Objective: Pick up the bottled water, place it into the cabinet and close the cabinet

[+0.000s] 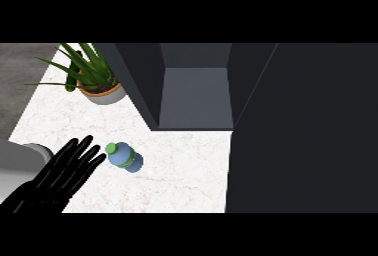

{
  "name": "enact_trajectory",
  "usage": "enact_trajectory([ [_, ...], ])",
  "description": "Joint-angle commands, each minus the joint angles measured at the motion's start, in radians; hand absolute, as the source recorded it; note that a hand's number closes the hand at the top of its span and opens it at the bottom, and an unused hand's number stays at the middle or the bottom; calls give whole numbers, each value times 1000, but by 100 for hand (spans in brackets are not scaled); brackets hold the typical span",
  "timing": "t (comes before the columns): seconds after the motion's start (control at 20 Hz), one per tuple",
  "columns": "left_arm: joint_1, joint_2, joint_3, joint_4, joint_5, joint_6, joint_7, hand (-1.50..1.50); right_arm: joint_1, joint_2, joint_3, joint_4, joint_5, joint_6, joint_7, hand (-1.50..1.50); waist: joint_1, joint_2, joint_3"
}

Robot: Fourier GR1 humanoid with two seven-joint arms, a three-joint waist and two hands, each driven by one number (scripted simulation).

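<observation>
The left hand (63, 172) comes in from the lower left of the head view, spread wide over the pale marbled counter (177, 170), its black fingers (77, 150) straight and fanned, pointing up and slightly to the right. It holds nothing. The bottled water (122, 156) stands on the counter just beside those fingertips, on their right, seen almost from above: a blue body with a green cap (111, 148) and a green band round it. The cap lies very near the tips of the upper fingers, though whether anything touches cannot be told from this angle. Beyond the hand, up and to the right of the bottle, the cabinet (193, 95) is open, its dark grey interior showing with a lighter grey floor inside, well apart from the hand. Its door (303, 130) fills the far right side of the view as a broad dark panel running from top to bottom. Straight ahead of the hand, further up the counter and left of the cabinet, a potted plant (96, 80) with long green leaves sits in a round pot (103, 93). A pale grey rounded shape (33, 150), only partly seen, lies just left of the hand at the counter's edge. The right hand does not show.
</observation>
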Motion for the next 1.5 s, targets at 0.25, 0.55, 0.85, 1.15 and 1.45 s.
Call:
enact_trajectory([
  [0.25,53,-1,70,97,-19,-143,-76,-150,119,-4,27,50,-3,77,-144,-150,1,1,0],
  [0.55,66,21,158,144,28,-228,-113,-150,221,5,97,15,60,74,-212,-150,-3,0,0],
  [0.85,-9,22,234,249,64,-221,-122,-150,192,-48,16,38,-18,111,-214,-150,-7,1,0],
  [1.15,-73,39,279,301,45,-223,-118,-150,237,-6,137,-9,98,61,-216,-150,-5,1,0],
  [1.45,-150,-6,282,532,-178,-312,-308,-150,227,-32,83,60,57,95,-284,-150,-5,2,0],
])
